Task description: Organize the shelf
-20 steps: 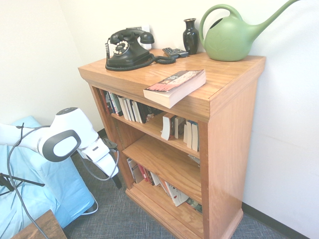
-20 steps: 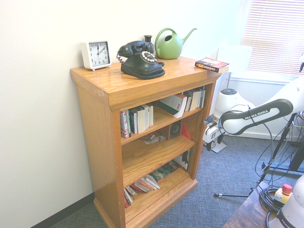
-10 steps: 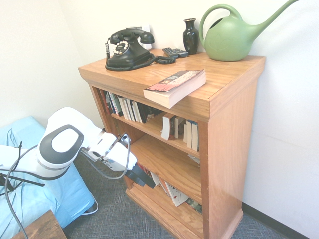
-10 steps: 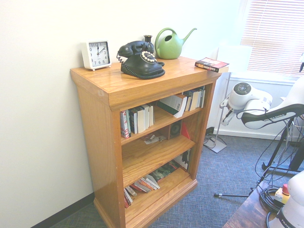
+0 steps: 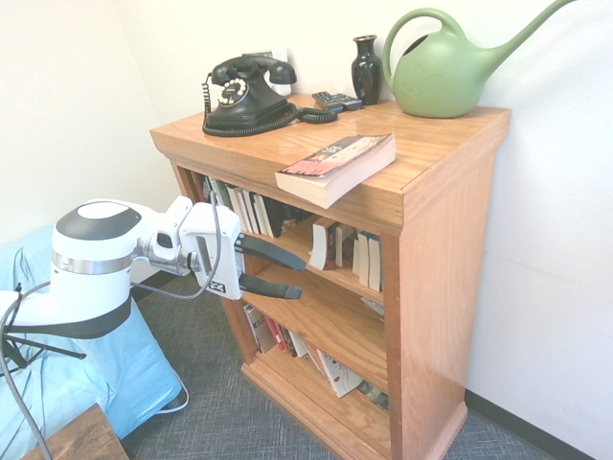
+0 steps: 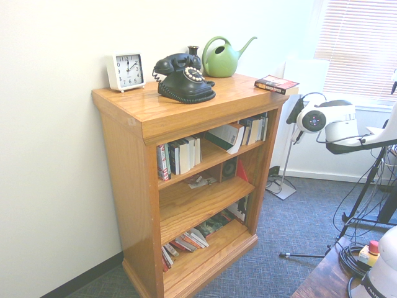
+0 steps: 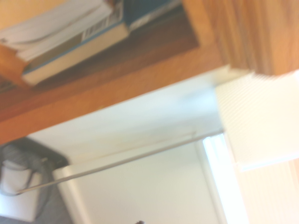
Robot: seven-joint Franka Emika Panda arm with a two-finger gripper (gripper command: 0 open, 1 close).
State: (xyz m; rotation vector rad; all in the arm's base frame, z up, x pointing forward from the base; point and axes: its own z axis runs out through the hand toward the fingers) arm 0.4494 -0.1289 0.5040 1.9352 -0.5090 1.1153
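The shelf (image 5: 442,287) (image 6: 124,186) is an orange-brown oak bookcase with three tiers. A paperback (image 5: 335,165) (image 6: 276,84) lies flat on its top, overhanging the front edge. The upper tier holds a row of upright books (image 5: 244,206) (image 6: 180,155) and one leaning book (image 5: 324,245) (image 6: 224,136). On the bottom tier lie toppled books (image 5: 326,369) (image 6: 186,241). My gripper (image 5: 299,278) is level, open and empty, its fingertips in front of the upper tier's shelf board. The blurred wrist view shows the shelf's wood (image 7: 140,88) from below.
On the top stand a black rotary phone (image 5: 244,96), a dark vase (image 5: 366,67), a green watering can (image 5: 450,67), a remote (image 5: 335,100) and a white clock (image 6: 126,71). A blue cover (image 5: 57,364) lies on the floor side.
The arm has swung up from about table-top height to the height of the upper tier. The gripper has turned level and now points at the shelf's front, still open.
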